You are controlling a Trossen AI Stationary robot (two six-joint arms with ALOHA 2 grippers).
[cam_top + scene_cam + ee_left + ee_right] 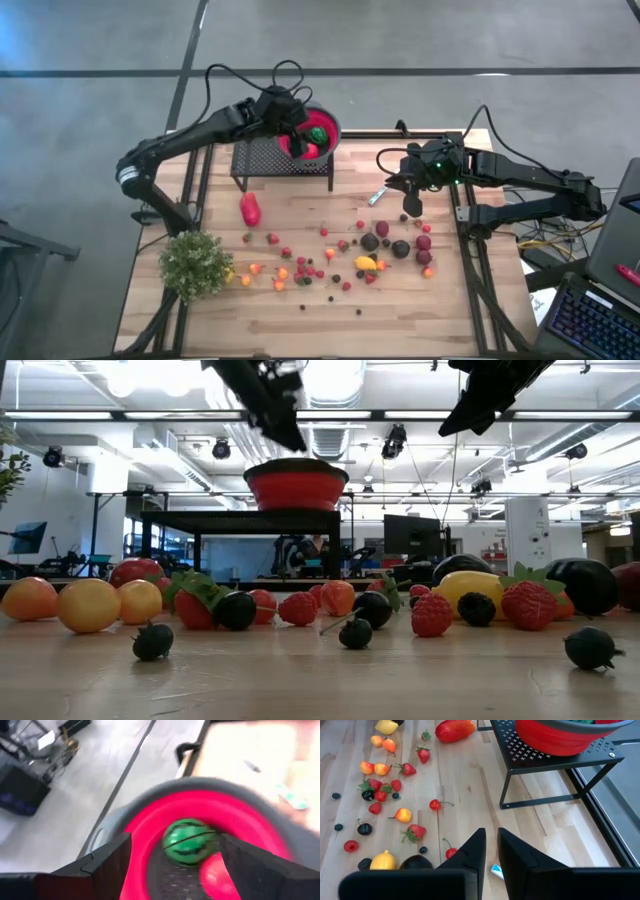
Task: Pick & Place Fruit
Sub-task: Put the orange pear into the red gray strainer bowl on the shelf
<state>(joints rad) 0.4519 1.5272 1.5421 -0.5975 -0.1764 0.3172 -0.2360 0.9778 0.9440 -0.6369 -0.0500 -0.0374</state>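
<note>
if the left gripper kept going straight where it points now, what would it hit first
Most likely the green striped fruit lying in the red bowl. The left gripper hangs open directly over the bowl, with that fruit centred between its fingers. Depth is unclear, so how far off is hard to say.

Red bowl (322, 140), green striped fruit (189, 842), black stand (555, 762)

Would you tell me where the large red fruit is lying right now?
In the high view the large red fruit lies on the table's left side, just in front of the black stand and behind the bushy plant.
</note>
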